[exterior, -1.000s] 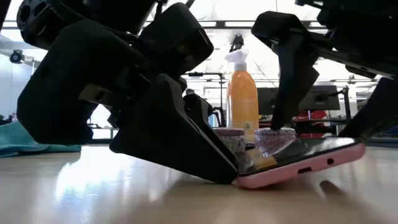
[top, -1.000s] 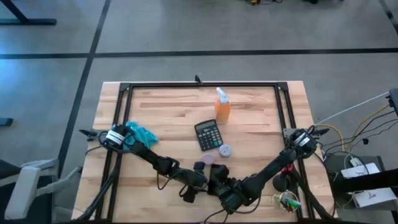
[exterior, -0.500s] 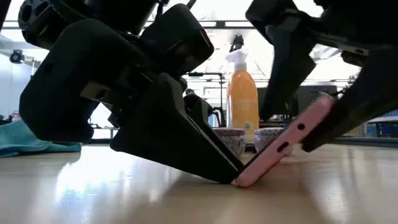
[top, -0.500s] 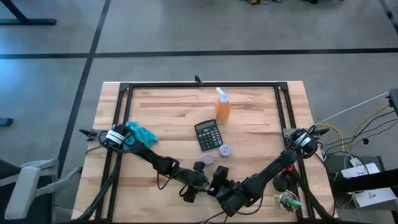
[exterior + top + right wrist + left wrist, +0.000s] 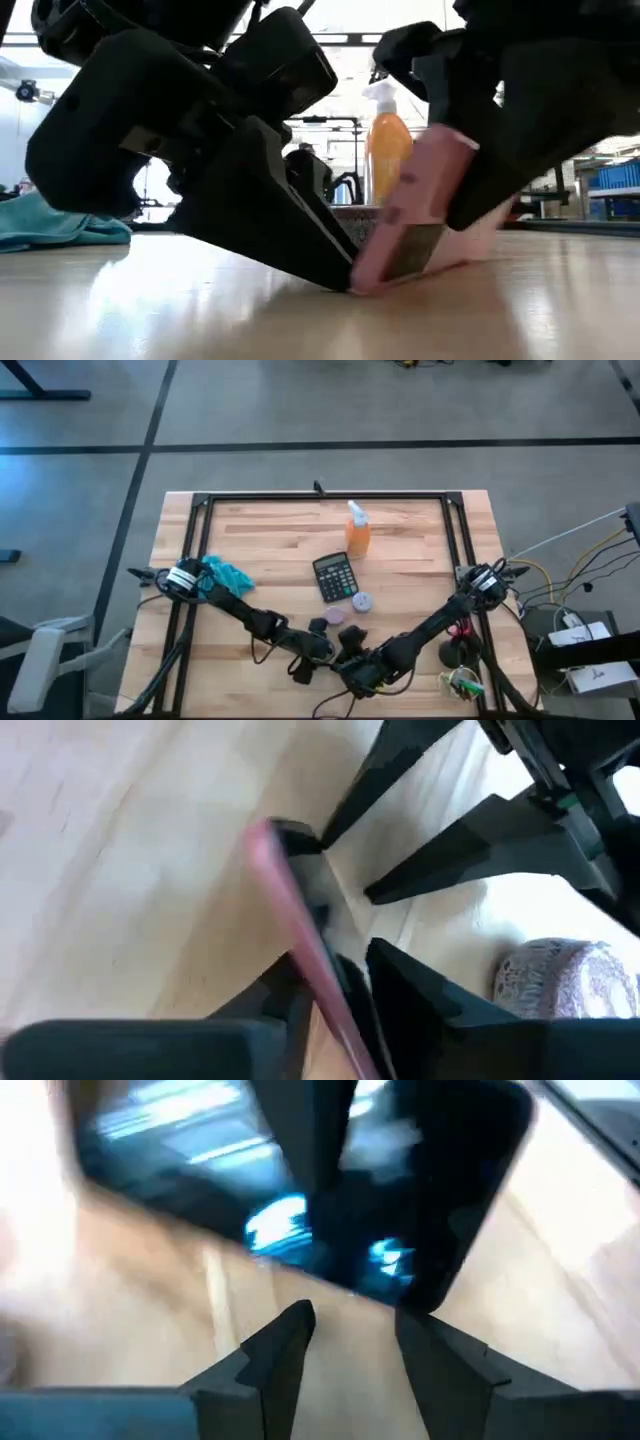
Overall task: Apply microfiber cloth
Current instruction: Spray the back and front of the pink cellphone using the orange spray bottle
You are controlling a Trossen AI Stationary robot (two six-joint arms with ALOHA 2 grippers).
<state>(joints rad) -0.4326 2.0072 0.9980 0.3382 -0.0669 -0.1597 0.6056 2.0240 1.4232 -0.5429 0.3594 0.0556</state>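
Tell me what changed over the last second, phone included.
The right hand tipped the pink-cased phone from nearly flat to steeply on edge, its lower end braced against the left hand. The teal-blue microfiber cloth, orange spray bottle and black calculator stayed put.

Even, soft light fills the overhead view, with faint shadows on the table (image 5: pixel 270 530). At table height, bright windows behind turn the arms into dark silhouettes and throw glare across the wood. Both wrist views are smeared with blur.
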